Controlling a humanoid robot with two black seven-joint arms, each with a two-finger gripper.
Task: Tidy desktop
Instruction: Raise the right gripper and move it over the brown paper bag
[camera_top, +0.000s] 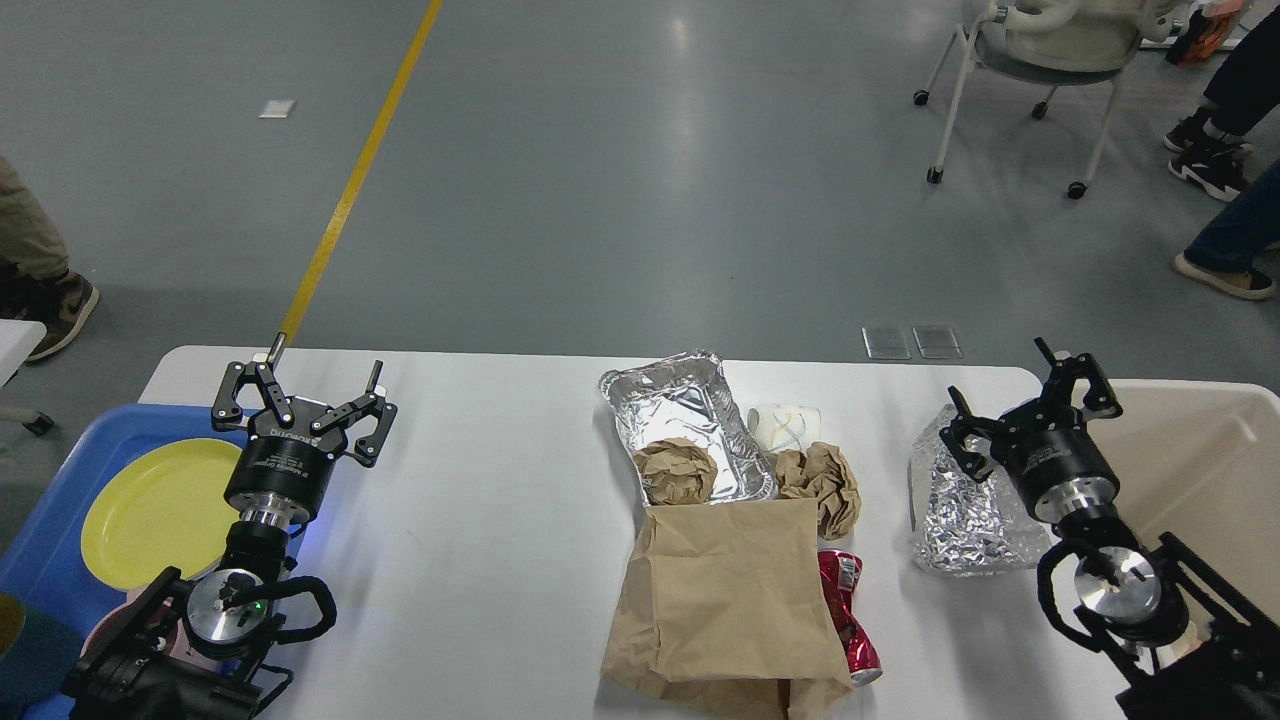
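Note:
The white desktop (480, 540) carries litter in its middle: an open foil tray (685, 410) with a crumpled brown paper ball (677, 470) in it, a second paper ball (822, 478), a white crumpled wrapper (785, 424), a flat brown paper bag (725, 600) and a crushed red can (845, 615). A crumpled foil sheet (965, 515) lies at the right. My right gripper (1030, 395) hovers open over the foil sheet's far end, holding nothing. At the left, my left gripper (300, 395) stands open and empty above the tabletop.
A blue tray (50, 540) with a yellow plate (160, 510) sits at the left edge. A beige bin (1200, 480) stands off the table's right end. Beyond the table are people's feet and a wheeled chair (1050, 50).

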